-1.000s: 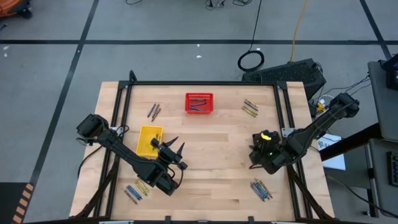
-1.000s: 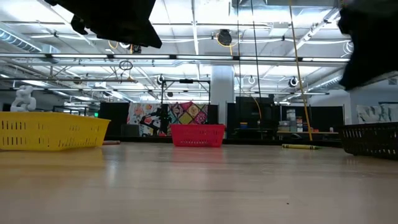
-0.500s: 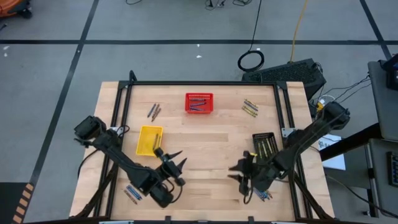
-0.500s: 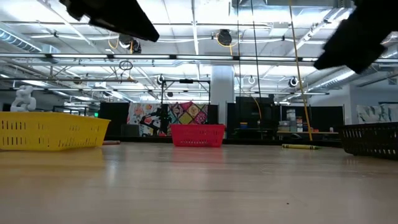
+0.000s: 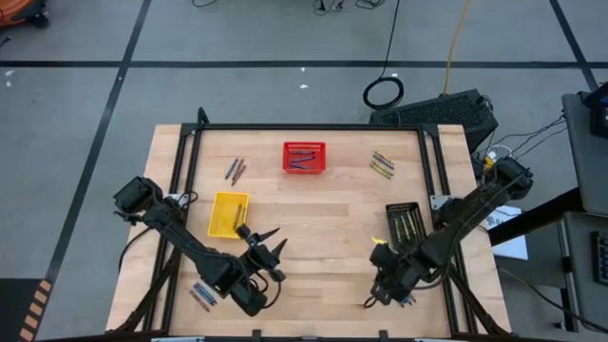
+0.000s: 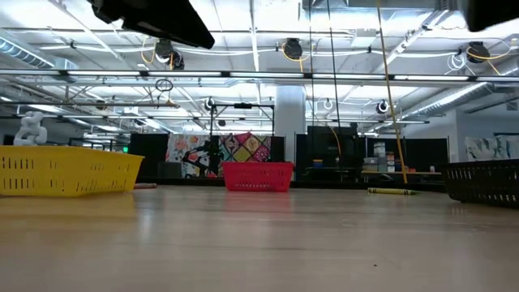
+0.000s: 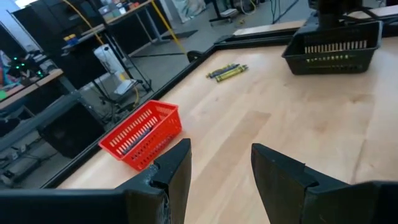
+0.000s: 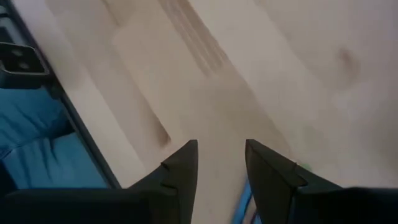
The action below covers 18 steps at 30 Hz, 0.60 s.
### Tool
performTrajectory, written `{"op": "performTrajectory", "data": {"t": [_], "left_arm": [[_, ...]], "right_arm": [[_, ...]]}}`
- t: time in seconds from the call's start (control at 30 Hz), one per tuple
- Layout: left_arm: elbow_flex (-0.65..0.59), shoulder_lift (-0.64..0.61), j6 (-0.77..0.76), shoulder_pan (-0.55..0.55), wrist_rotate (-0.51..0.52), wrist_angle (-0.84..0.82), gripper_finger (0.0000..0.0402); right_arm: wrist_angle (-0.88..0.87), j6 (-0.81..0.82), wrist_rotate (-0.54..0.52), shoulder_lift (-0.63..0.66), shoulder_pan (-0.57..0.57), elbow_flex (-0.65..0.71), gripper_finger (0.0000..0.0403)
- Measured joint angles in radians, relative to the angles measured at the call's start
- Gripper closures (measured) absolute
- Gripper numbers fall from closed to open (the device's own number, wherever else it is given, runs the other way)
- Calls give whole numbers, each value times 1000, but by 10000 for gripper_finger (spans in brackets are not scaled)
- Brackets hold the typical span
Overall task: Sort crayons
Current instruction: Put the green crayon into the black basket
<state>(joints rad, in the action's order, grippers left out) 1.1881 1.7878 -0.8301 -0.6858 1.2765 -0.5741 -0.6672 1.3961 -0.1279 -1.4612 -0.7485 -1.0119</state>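
**Pale wood worktop, crayons in scattered groups, both tools empty**

Wooden worktop (image 5: 323, 228) fills the middle of the high view, ringed by a black frame. Both dark arms reach in from its left and right sides.

Three mesh baskets sit on it: a black basket (image 5: 406, 222) at the right with yellow-green crayons inside, a yellow basket (image 5: 228, 214) at the left, and a red basket (image 5: 304, 158) at the far middle holding a few crayons.

The left tool (image 5: 269, 240) hangs above bare wood just beside the yellow basket — its fingers are spread apart and grip nothing. The right tool (image 5: 371, 299) points down near the front right edge, fingers parted with a blue crayon on the wood between them in the right wrist view, touching no crayon.

Loose crayons lie in small groups: brown ones (image 5: 235, 169) at the far left, yellow-green ones (image 5: 382, 164) at the far right, blue and yellow-green ones (image 5: 201, 294) at the near left, and a blue cluster (image 5: 403, 296) just beside the right tool.
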Motion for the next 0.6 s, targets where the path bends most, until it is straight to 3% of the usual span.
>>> {"op": "performTrajectory", "data": {"t": [0.3,0.6], "left_arm": [[0,0,0,-6,-6,1,230],[0,0,6,-8,-9,9,230]], "right_arm": [[-140,205,4,-88,-72,0,284],[-236,257,79,-190,-49,0,284]]}}
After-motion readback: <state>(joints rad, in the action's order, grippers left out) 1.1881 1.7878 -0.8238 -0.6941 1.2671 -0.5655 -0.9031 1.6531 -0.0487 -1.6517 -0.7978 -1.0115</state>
